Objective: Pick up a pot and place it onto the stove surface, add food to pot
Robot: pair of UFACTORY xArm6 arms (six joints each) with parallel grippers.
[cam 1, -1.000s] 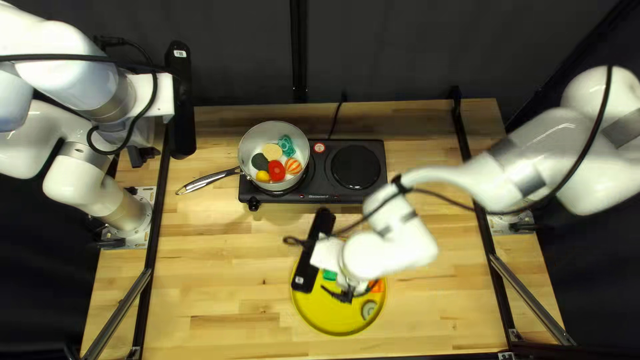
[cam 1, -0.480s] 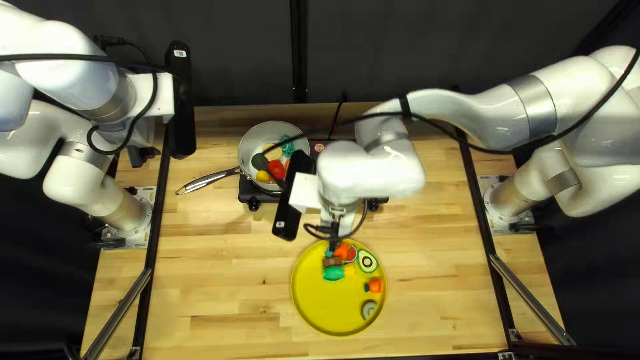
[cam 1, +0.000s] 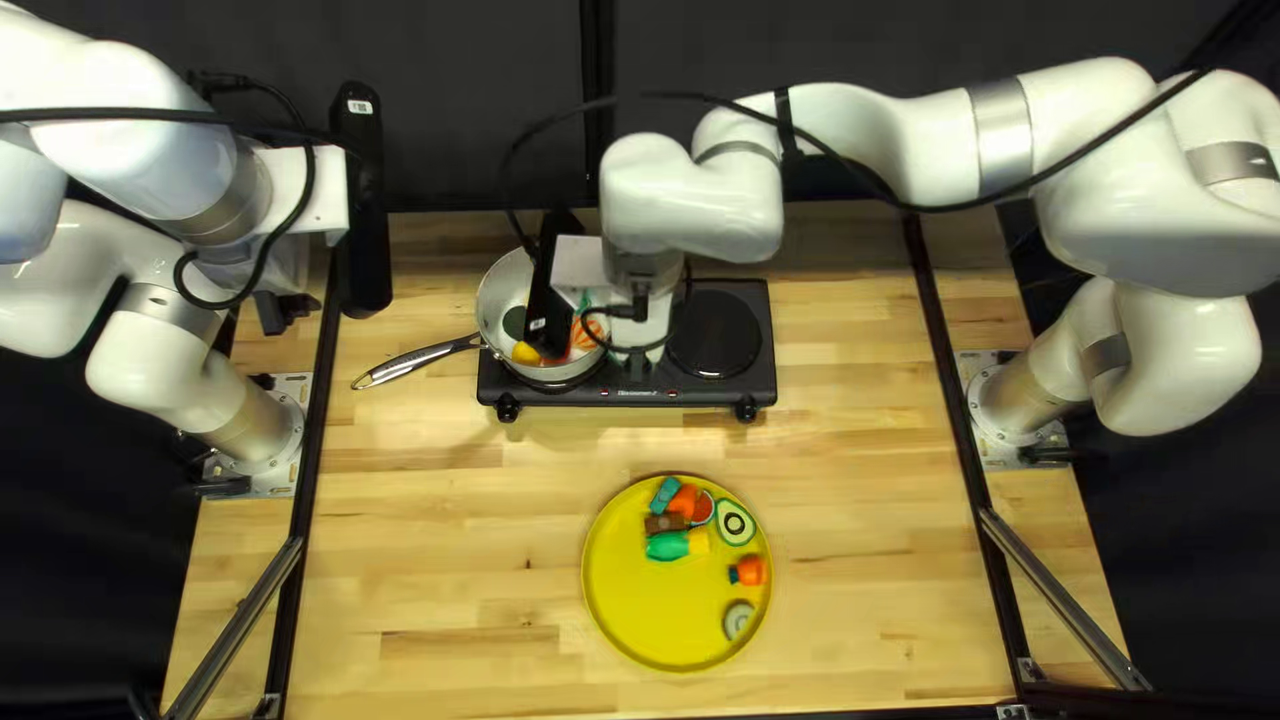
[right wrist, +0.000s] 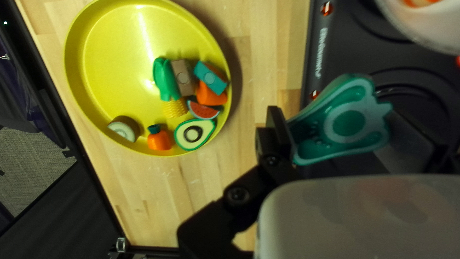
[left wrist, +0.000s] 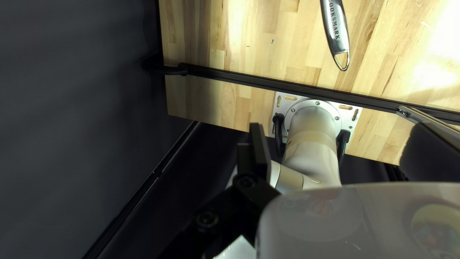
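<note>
Green toy food point(right wrist: 347, 122) — flared, glossy, pale-ringed inside

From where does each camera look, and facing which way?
Top left: above near edge, slanting down across wooden table; shows both white arms.
Left wrist: on left arm, along open black tool, toward its base.
Right wrist: on right arm, along black tool gripping green plastic pepper.
Top left and right wrist share the round yellow plate.
</note>
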